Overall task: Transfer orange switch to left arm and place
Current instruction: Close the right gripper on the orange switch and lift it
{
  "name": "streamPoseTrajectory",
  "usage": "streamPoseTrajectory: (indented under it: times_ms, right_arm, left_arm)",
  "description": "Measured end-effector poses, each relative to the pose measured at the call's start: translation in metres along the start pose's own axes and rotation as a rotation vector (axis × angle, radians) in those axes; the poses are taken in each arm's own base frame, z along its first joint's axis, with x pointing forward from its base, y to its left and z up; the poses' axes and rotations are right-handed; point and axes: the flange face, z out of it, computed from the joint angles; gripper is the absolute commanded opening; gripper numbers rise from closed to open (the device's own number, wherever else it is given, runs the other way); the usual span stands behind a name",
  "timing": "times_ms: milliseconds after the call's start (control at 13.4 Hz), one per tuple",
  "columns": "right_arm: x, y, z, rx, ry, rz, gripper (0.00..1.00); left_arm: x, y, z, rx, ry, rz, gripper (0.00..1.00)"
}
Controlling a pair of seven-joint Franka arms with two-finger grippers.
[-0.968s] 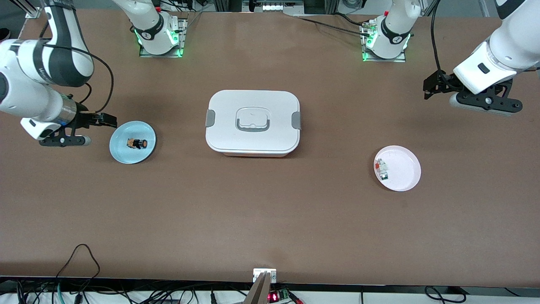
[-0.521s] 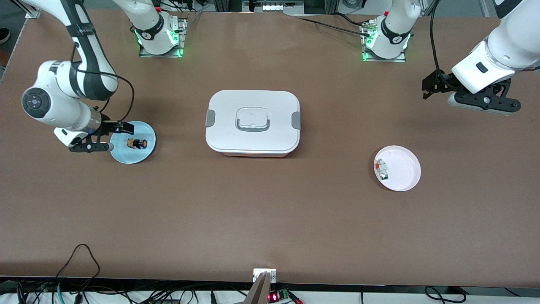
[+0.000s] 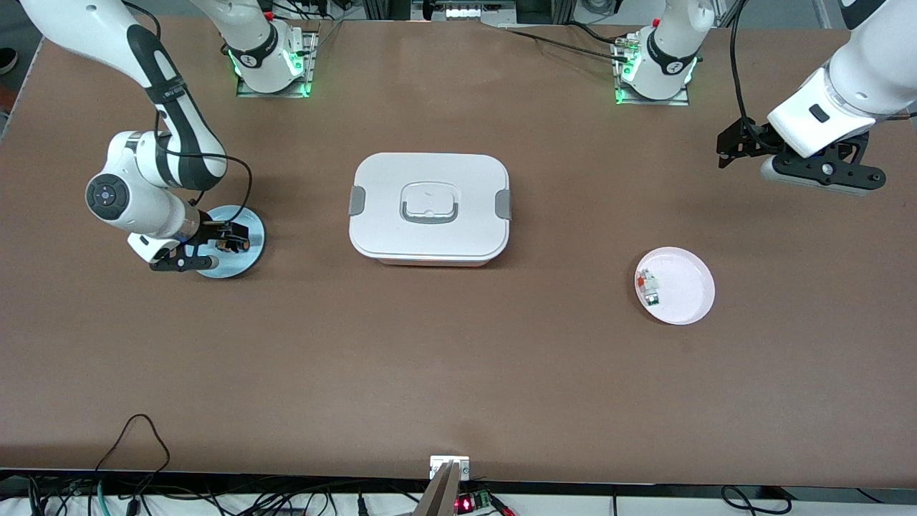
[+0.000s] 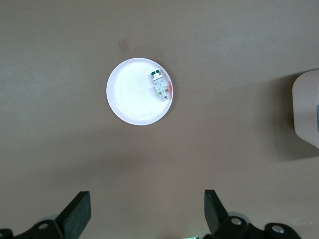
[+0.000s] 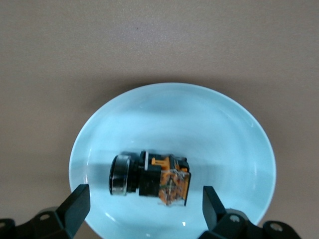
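The orange switch point(image 3: 236, 244) lies on a light blue plate point(image 3: 243, 261) toward the right arm's end of the table. In the right wrist view the switch point(image 5: 149, 179) is a black body with an orange end, lying on the plate point(image 5: 224, 129). My right gripper point(image 3: 228, 239) is open and low over the plate, its fingers point(image 5: 77, 204) on either side of the switch, not touching it. My left gripper point(image 3: 729, 147) is open and empty, high over the table at the left arm's end; its fingers point(image 4: 79, 211) show in the left wrist view. The white box point(image 3: 430, 208) stands mid-table.
A pink-white plate point(image 3: 684, 287) with a small red-white-green part point(image 3: 648, 287) lies toward the left arm's end, nearer the front camera than the box. It also shows in the left wrist view point(image 4: 129, 99). Cables hang at the table's front edge.
My right arm has swung in toward the blue plate and lowered, bringing its open gripper over the switch. The left arm has barely moved.
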Motion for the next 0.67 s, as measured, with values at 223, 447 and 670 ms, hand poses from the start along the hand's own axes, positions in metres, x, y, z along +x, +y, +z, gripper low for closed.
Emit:
streamPoseTrajectory:
  times_ms: [223,447,670]
  right_arm:
    - [0.002,0.000,0.017,0.002,-0.003,-0.001,1.00]
    - [0.002,0.000,0.025,0.004,-0.010,-0.003,0.55]
    - [0.001,0.000,0.025,0.004,-0.014,-0.037,0.12]
  left_arm:
    - [0.000,0.007,-0.001,0.002,0.001,0.012,1.00]
    - [0.001,0.019,-0.001,0.005,0.002,0.034,1.00]
    - [0.001,0.017,-0.001,0.004,0.001,0.031,1.00]
